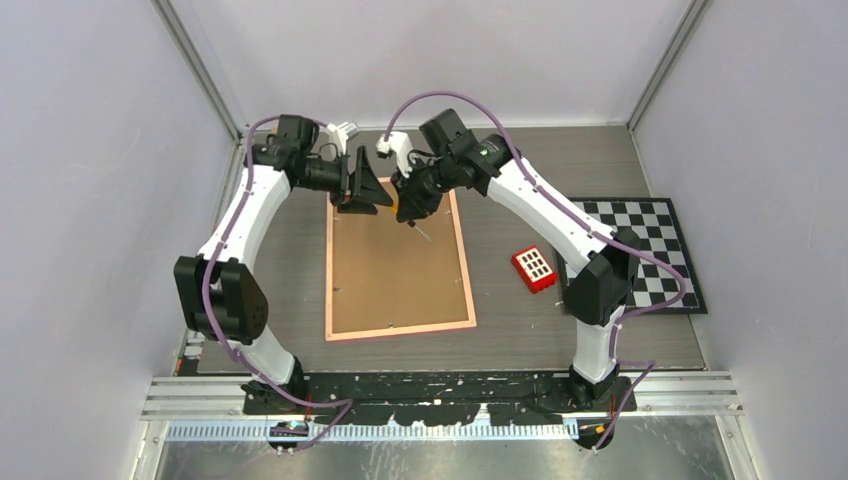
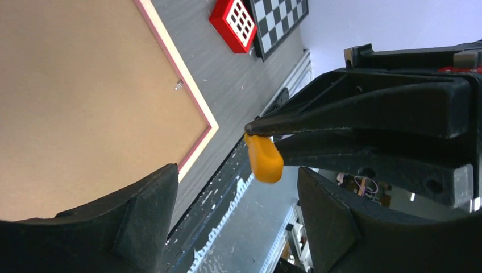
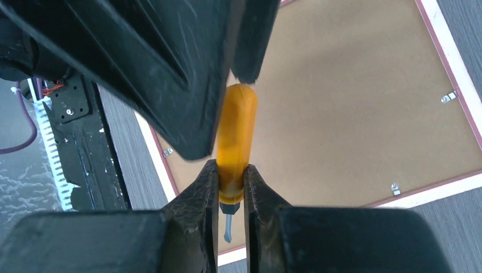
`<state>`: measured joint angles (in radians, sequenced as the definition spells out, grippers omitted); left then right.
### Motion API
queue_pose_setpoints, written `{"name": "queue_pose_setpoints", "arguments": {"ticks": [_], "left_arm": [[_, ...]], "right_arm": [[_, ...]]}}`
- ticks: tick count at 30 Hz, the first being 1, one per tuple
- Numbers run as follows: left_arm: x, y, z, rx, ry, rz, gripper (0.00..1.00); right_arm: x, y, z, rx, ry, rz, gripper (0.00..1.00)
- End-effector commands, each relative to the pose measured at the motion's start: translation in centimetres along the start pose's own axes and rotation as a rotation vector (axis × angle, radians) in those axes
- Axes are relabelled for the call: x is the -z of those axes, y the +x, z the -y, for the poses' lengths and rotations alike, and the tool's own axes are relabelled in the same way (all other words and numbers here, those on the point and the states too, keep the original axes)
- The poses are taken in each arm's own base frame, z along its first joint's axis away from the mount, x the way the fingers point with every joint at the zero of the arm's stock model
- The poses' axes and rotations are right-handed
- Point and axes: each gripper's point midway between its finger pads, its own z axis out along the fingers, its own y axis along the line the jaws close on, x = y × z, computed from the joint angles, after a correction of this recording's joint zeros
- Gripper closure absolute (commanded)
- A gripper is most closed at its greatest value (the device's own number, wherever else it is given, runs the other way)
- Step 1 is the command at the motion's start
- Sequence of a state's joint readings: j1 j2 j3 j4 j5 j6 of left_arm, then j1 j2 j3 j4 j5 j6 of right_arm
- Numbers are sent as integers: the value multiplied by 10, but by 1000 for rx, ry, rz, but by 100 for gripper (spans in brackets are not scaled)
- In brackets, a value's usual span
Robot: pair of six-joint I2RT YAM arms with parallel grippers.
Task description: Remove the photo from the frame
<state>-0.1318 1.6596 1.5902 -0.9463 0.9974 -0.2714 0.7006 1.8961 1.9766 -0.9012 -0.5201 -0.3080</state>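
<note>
The frame [image 1: 400,330] lies face down on the table, its brown fibreboard back [image 1: 400,275] up inside a thin pink border. The photo is hidden under that back. My right gripper [image 1: 408,208] is over the frame's far end, shut on an orange-handled screwdriver [image 3: 236,131] with its metal tip pointing down. My left gripper [image 1: 365,190] is open and empty beside it, and its black finger [image 3: 153,74] is right next to the handle. In the left wrist view the handle's end [image 2: 264,159] shows beyond my open fingers [image 2: 142,216]. Small metal clips [image 3: 449,97] sit along the frame's edge.
A red block with white squares [image 1: 534,268] lies right of the frame. A black-and-white checkerboard [image 1: 650,250] lies at the right side of the table. White walls close in the back and sides. The arm bases stand on the rail at the near edge [image 1: 440,385].
</note>
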Motion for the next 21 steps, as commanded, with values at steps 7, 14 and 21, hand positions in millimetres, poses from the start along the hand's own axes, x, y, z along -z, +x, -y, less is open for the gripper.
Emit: {"name": "queue_pose_setpoints", "arguments": {"ticks": [7, 14, 21], "left_arm": [[-4, 10, 22, 2, 87, 11, 47], [-6, 16, 22, 38, 114, 2, 80], [5, 14, 27, 10, 145, 35, 100]], "right_arm": [[5, -27, -20, 90, 39, 68, 99], [1, -28, -17, 95, 61, 62, 100], [6, -28, -26, 70, 30, 73, 73]]}}
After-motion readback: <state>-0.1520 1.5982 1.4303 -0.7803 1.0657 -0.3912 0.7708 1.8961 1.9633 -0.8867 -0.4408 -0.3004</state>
